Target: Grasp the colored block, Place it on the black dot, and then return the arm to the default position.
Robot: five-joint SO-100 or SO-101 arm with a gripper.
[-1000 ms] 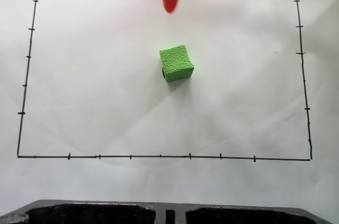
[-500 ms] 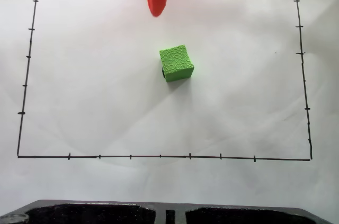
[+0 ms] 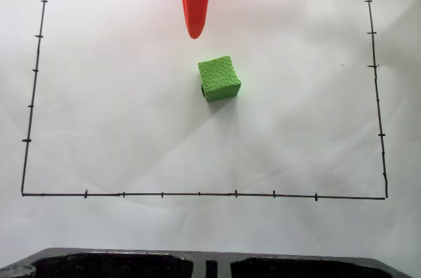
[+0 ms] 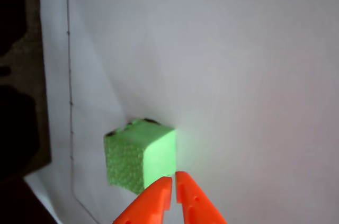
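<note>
The green foam cube, judged light, soft and best gripped across opposite flat sides, is seen resting over the black dot mid-paper, while the orange pincer is held together, empty.

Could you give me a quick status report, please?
Gripper shut, empty, clear of block. Green block sits over black dot. Nothing in the way.

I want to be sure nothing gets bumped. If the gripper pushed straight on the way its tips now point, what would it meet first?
Probably the green block. In the wrist view the gripper, its tips almost together, points straight at it. Height is unclear, so it might pass just above and meet the white paper beyond.
</note>
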